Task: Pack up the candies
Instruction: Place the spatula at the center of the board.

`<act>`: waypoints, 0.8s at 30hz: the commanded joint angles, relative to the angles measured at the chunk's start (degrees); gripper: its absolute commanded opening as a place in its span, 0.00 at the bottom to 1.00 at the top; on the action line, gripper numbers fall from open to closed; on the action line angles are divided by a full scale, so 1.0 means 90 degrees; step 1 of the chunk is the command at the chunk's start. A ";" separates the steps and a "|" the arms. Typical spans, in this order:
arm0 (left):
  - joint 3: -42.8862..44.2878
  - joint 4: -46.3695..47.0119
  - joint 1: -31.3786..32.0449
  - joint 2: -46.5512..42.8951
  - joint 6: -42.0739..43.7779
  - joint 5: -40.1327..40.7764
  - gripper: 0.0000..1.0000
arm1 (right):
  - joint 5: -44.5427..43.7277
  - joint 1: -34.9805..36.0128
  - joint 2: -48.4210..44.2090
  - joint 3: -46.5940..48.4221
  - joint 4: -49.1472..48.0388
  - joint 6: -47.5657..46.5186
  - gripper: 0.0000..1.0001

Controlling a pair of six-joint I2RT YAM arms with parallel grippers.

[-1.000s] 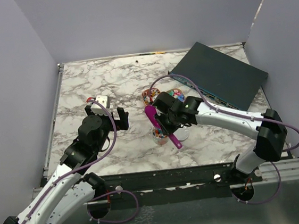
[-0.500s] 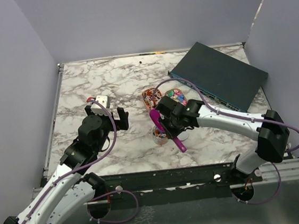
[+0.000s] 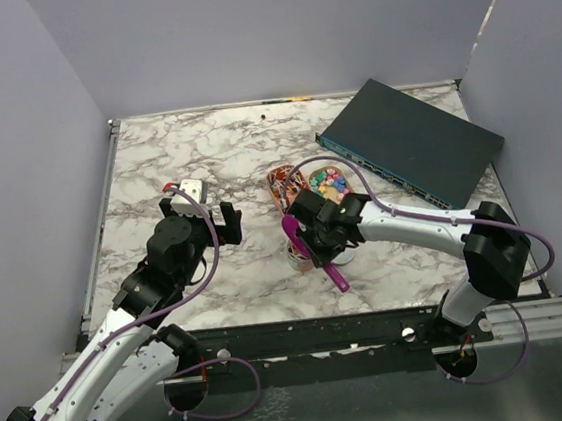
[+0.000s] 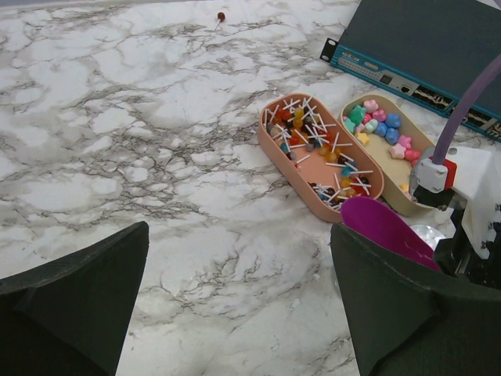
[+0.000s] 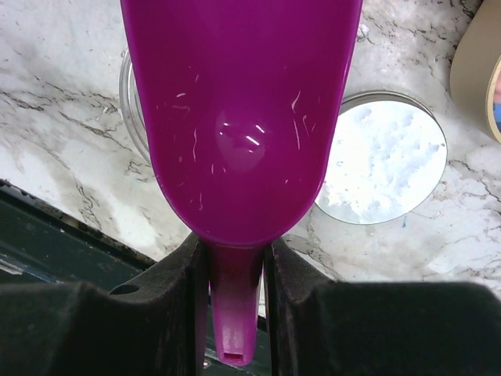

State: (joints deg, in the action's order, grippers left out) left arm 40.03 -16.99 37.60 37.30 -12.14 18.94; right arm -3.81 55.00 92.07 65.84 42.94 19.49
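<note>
Marble tabletop (image 3: 194,149) held the candies (image 4: 380,129) in a tan tray (image 4: 389,196), near where the right gripper (image 5: 235,274) clamped a purple scoop (image 5: 243,117) by its handle over a jar (image 5: 129,102), likely for pouring, the left gripper (image 4: 239,290) hanging spread apart.

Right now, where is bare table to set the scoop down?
Bare marble spreads behind the pink tray, left of the switch. Around the right gripper it is crowded: scoop, jar, lid and candy tray sit close together.
</note>
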 commanded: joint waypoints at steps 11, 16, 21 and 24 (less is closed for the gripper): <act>0.0014 -0.0088 -0.0018 0.0044 0.0038 0.0074 0.99 | -0.1165 -0.0007 -0.1260 0.0477 0.0203 0.0280 0.01; 0.0015 -0.0094 -0.0023 0.0051 0.0031 0.0081 0.99 | -0.2041 -0.0283 -0.2049 -0.0002 0.0228 0.0688 0.01; 0.0022 -0.0092 -0.0019 0.0105 0.0033 0.0056 0.99 | -0.2279 -0.0811 -0.2913 -0.0891 -0.0104 0.1186 0.01; 0.0022 -0.0084 -0.0018 0.0142 0.0031 0.0038 0.99 | -0.2374 -0.1097 -0.3284 -0.1437 -0.0288 0.1400 0.01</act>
State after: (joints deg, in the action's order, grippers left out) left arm 40.03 -17.04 37.60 38.13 -12.14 18.92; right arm -21.06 47.42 65.89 58.04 42.70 27.55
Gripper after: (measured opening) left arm 0.990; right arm 0.285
